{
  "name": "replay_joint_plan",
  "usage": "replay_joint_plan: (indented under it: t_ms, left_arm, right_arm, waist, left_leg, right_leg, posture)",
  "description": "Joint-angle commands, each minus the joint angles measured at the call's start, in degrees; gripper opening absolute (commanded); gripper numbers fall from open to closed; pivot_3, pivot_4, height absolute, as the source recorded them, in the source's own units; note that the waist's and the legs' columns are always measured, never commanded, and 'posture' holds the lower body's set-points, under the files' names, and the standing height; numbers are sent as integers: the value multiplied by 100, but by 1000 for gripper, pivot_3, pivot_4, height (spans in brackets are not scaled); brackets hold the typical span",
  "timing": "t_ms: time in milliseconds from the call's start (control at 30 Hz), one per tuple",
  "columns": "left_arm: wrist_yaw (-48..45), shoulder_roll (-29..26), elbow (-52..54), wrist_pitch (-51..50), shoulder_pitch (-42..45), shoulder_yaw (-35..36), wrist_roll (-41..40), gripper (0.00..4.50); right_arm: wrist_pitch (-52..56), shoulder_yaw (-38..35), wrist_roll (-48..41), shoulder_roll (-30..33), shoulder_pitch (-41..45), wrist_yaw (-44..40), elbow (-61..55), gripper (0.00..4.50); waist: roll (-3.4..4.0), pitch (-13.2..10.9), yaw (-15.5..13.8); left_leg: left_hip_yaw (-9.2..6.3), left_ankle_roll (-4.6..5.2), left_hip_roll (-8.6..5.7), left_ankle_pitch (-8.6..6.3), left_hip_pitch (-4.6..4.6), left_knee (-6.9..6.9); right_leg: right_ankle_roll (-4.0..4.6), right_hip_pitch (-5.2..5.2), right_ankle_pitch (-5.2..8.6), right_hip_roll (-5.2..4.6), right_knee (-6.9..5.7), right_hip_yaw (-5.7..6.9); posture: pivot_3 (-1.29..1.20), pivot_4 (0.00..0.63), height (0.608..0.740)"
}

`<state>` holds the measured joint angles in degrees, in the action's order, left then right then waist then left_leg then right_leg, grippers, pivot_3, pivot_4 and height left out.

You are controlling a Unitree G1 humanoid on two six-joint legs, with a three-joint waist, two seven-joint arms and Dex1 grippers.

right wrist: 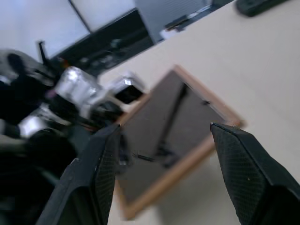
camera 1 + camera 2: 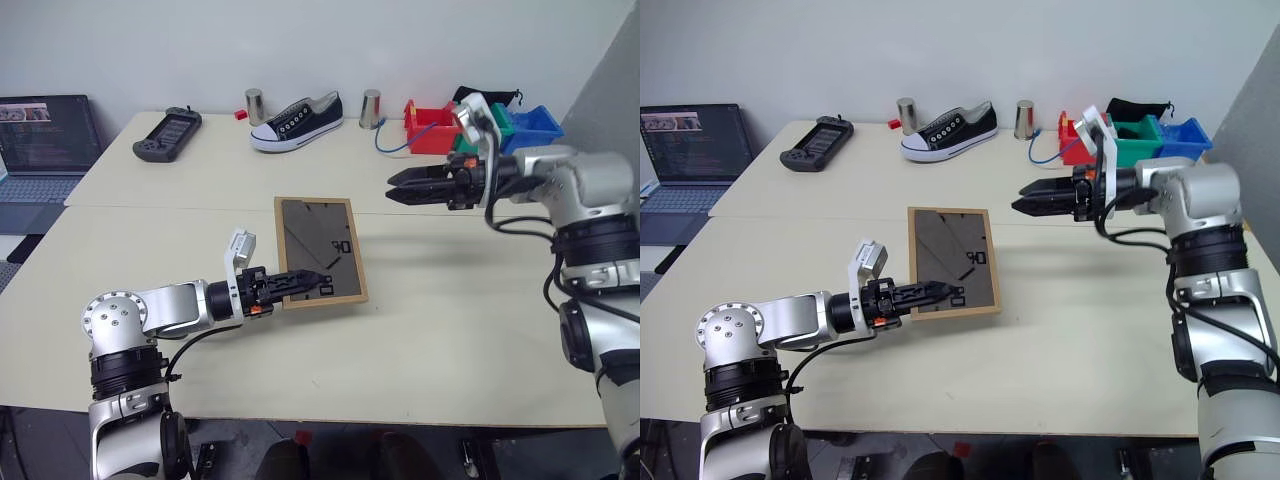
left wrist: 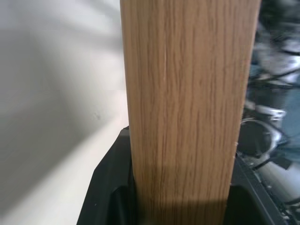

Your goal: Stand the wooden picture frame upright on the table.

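Our left gripper (image 2: pixel 300 283) pinches the near left edge of the single picture frame (image 2: pixel 320 250), which is tilted up, backing side towards us, near the middle of the table (image 2: pixel 430 340). Our right gripper (image 2: pixel 410 185), fingers spread and empty, hovers beyond its far right corner. We judge the frame light, stiff and smooth-edged, its front possibly fragile; the wooden rim gives the safest hold.
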<state>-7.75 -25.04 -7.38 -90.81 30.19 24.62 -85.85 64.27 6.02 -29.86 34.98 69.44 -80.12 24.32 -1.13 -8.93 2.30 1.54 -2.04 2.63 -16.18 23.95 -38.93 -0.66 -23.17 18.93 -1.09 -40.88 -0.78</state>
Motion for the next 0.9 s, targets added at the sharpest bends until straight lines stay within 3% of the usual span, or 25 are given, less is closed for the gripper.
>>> replay_joint_plan:
  t_ms: [33, 167, 400, 667, 900]
  left_arm:
    - [56, -44, 187, 138, -16, -167, -377, 1296]
    - [97, -62, 285, 233, -90, -354, -489, 1296]
    - [70, -104, 501, 457, -271, -699, -646, 1296]
    - [-19, -292, 542, 592, -348, -960, -776, 1296]
    - [-63, -395, 518, 745, -347, -1095, -877, 1296]
  right_arm:
    - [713, 196, -204, -452, 148, 412, -304, 3194]
    - [566, 171, 15, -1028, 217, 1098, -202, 3194]
    - [-499, 473, 540, -1499, 270, 1520, 222, 3194]
    - [-652, 977, 782, -1484, 330, 1067, 399, 3194]
    - [-314, 955, 648, -1436, 377, 771, 332, 3194]
  waist:
    - [0, 0, -11]
    - [0, 0, 19]
    - [0, 0, 27]
    - [0, 0, 85]
    - [0, 0, 91]
  left_leg:
    - [1, 0, -1, 0, 2, 0]
    - [6, 0, 0, 0, 2, -2]
    - [6, -1, -2, 1, 4, -3]
    - [6, -1, -1, 0, 3, -1]
    - [4, -1, 0, 0, 3, -1]
  right_leg:
    - [0, 0, 0, 0, 2, -1]
    - [0, -5, 0, 1, -4, -4]
    - [0, -4, 0, -1, -4, -3]
    - [0, -4, 0, 0, -4, -3]
    - [0, -4, 0, 0, -2, -1]
  posture:
    - [0, 150, 740]
    - [0, 150, 740]
    - [0, 150, 740]
    - [0, 150, 740]
    - [0, 150, 740]
